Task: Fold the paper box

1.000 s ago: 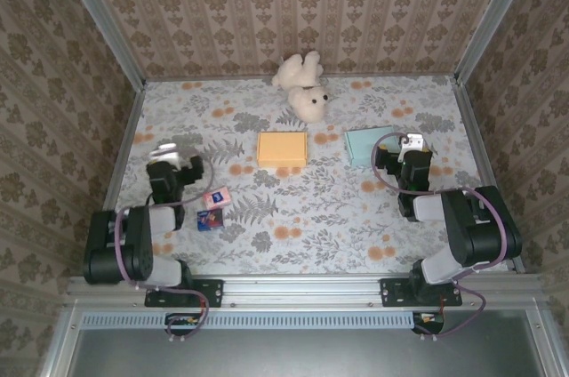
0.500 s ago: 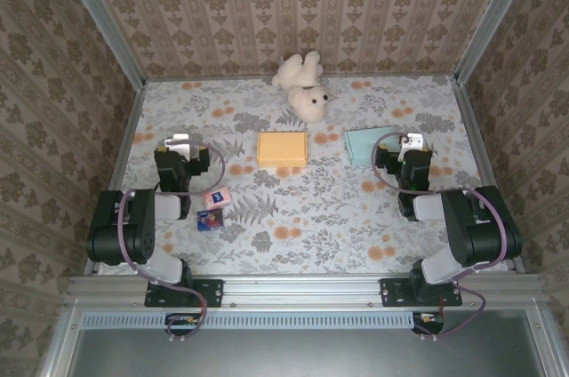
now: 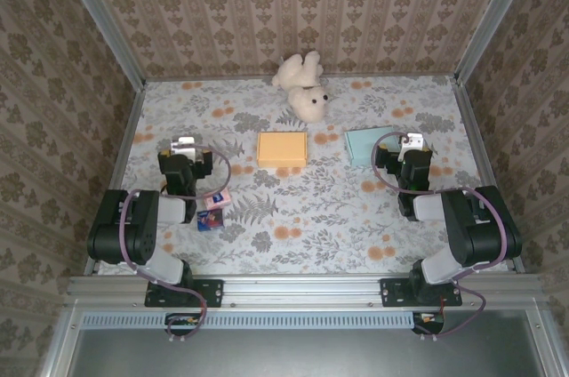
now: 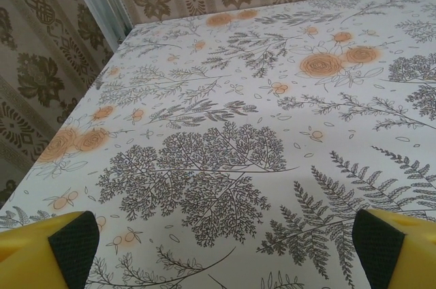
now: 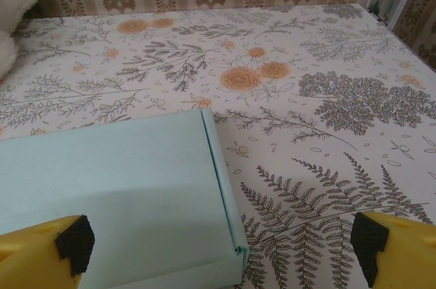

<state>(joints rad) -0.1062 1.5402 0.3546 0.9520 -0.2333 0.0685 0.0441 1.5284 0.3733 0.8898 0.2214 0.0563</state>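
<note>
Seemingly beneath right gripper (image 5: 221,240): paper box (image 5: 116,180)

Orange paper box (image 3: 283,148) flat mid-table; pale-blue box (image 3: 360,146) flat, right.

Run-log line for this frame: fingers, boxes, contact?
left fingers: open, above bare table | right fingers: open, at light blue box corner, no grip | orange box: untouched, mid-table

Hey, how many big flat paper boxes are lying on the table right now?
2. The orange box sits mid-table, just nearer than the teddy bear; the pale blue box lies to its right. None this size seems hidden.
</note>
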